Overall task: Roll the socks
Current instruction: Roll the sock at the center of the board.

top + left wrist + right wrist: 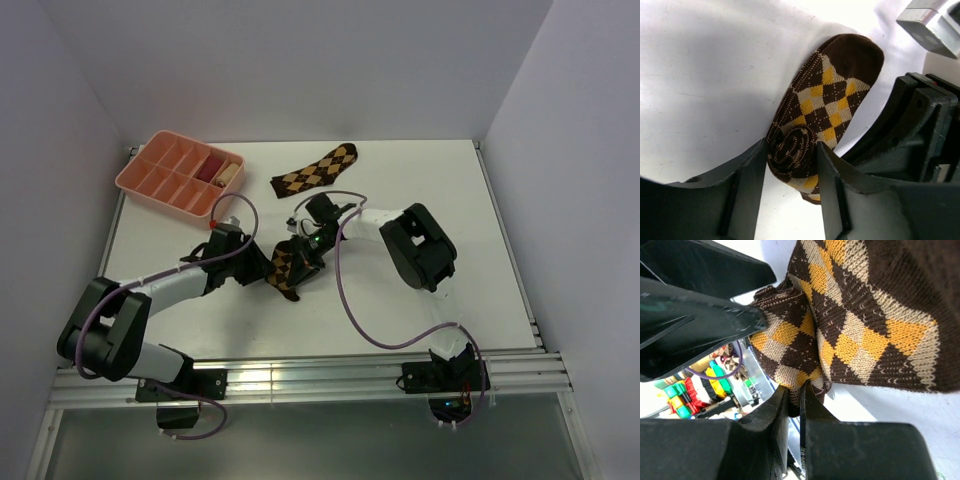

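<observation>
One brown argyle sock (286,270) lies at the table's middle, partly rolled. In the left wrist view its rolled end (792,150) sits between the fingers of my left gripper (790,165), which is closing on the roll; the toe end (850,60) lies flat beyond. My left gripper (262,268) is at the sock's left. My right gripper (794,407) is shut, pinching a fold of the same sock (850,330); it shows in the top view (308,250) on the sock's right. The second argyle sock (316,171) lies flat at the back centre, untouched.
A pink divided tray (150,180) stands at the back left with a reddish roll (213,166) and a beige roll (231,173) in it. Purple cables loop from both arms. White walls close the table on three sides.
</observation>
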{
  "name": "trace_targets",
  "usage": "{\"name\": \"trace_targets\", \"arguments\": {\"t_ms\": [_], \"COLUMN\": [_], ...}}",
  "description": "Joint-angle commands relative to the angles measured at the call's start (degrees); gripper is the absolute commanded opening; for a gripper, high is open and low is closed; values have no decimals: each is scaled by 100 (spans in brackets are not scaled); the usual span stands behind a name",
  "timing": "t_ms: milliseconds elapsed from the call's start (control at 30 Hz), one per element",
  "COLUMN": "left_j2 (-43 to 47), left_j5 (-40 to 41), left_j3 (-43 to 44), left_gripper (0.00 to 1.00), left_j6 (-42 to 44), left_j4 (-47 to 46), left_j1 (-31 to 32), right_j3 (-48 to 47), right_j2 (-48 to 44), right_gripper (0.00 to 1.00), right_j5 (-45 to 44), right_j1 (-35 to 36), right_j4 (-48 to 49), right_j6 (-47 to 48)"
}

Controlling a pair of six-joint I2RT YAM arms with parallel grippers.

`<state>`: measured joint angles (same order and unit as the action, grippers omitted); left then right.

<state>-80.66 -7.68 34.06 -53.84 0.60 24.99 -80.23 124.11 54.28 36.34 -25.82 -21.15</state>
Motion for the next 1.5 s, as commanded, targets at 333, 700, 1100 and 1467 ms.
{"name": "trace_targets", "arguments": {"t_ms": [333,700,1100,1467], "left_j2": [-546,-942,-1206,-1540], "left_j5": [241,215,92,-49], "left_j3": [-5,382,750,1251], "left_gripper": [37,34,33,32], "left_j6": [23,313,673,972], "left_j4": [194,581,845,1082], "left_j1": [6,-38,-74,-109], "right_j3": [823,1694,1844,1897], "right_j2": [-1494,-2893,-2586,-2050], "right_gripper": [47,60,63,62], "right_j5": [-2374,-5557,-6992,-7160], "right_j1": [321,1787,2659,2949], "right_j4": [973,1844,2380,2512], "right_j6": [698,1806,2598,2747]}}
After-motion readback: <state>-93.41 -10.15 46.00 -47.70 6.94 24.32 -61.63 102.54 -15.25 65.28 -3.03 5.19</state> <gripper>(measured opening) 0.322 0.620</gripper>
